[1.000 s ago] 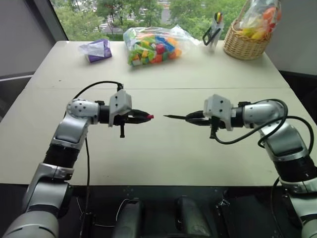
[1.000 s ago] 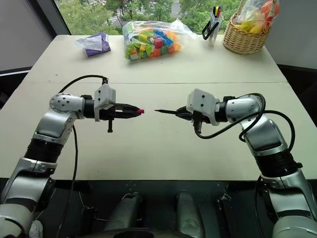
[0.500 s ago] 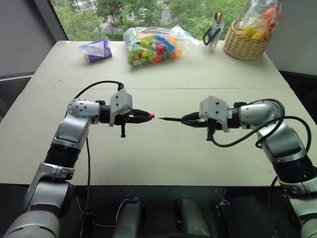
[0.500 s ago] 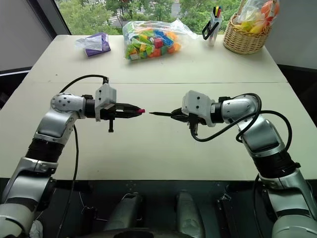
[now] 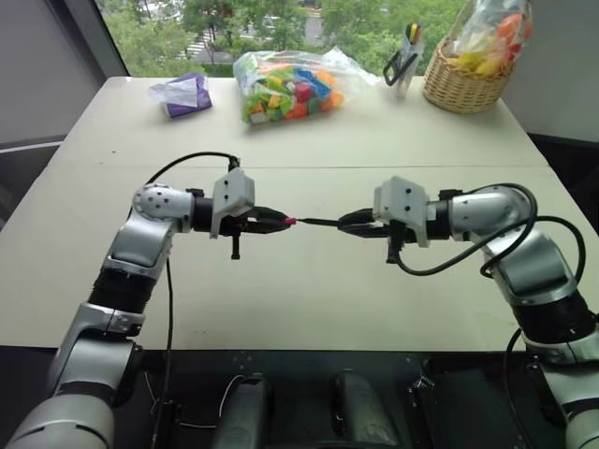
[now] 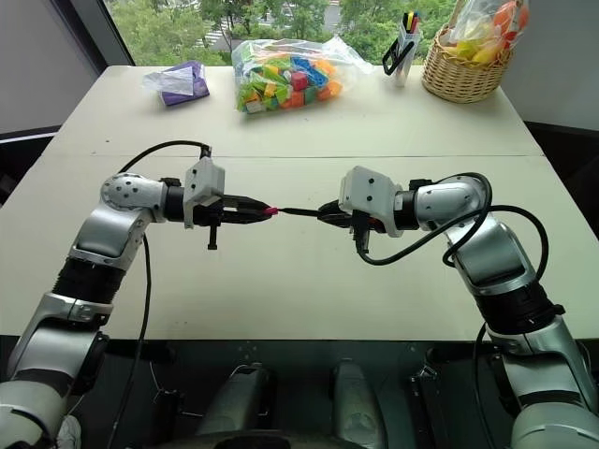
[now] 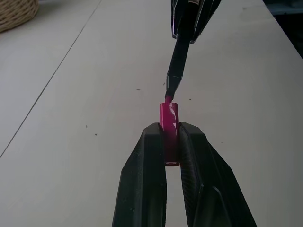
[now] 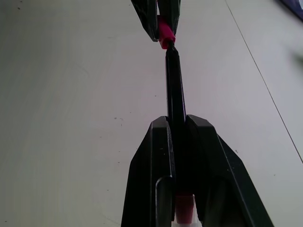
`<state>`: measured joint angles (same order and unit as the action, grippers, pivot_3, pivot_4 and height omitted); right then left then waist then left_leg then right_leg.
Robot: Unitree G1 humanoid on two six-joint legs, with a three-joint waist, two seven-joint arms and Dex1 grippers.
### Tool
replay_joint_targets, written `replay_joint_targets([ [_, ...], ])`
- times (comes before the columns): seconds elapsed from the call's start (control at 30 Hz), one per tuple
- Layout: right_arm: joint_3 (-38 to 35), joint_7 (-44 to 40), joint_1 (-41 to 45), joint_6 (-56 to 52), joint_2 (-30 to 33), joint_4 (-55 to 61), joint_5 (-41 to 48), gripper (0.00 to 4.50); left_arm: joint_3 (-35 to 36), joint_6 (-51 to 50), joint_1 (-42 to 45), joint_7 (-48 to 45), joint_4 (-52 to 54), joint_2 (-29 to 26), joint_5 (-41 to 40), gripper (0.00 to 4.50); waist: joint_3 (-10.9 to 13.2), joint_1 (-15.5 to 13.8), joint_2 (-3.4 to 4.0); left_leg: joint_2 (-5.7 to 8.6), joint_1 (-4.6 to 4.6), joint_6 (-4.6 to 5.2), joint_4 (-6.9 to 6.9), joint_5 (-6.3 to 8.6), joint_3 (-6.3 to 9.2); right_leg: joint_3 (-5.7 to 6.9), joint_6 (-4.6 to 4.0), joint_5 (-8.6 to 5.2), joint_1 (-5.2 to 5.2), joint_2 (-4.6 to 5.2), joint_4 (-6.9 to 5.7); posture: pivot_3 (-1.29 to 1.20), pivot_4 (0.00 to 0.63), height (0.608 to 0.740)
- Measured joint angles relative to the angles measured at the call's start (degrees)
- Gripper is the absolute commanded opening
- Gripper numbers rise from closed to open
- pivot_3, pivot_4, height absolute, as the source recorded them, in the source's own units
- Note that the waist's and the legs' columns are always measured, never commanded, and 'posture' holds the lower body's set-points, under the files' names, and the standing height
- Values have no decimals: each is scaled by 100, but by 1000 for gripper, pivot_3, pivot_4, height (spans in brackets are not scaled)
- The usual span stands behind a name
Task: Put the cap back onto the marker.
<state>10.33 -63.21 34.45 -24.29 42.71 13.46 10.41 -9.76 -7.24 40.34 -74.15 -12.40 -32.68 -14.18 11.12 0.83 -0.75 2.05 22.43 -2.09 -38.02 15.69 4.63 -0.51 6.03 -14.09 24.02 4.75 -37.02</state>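
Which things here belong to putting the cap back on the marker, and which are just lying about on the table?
Part of the job:
- cap, in the left gripper
- marker, in the right gripper, tip at the cap's mouth

Lying about:
- purple bag
- bag of coloured blocks
- pen holder
- wicker basket

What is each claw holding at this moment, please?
Left claw: closed on the cap.
Right claw: closed on the marker.
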Motion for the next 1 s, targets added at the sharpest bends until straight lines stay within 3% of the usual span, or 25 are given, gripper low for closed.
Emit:
replay_joint_targets([
  [1.0,318,-132,43,-125,57,206,-156,12,-285,408,246,-439,-249,38,296,0,0,-4,0,0,0,0,0,0,-2,0,0,0,0,0,0,0,150,740],
])
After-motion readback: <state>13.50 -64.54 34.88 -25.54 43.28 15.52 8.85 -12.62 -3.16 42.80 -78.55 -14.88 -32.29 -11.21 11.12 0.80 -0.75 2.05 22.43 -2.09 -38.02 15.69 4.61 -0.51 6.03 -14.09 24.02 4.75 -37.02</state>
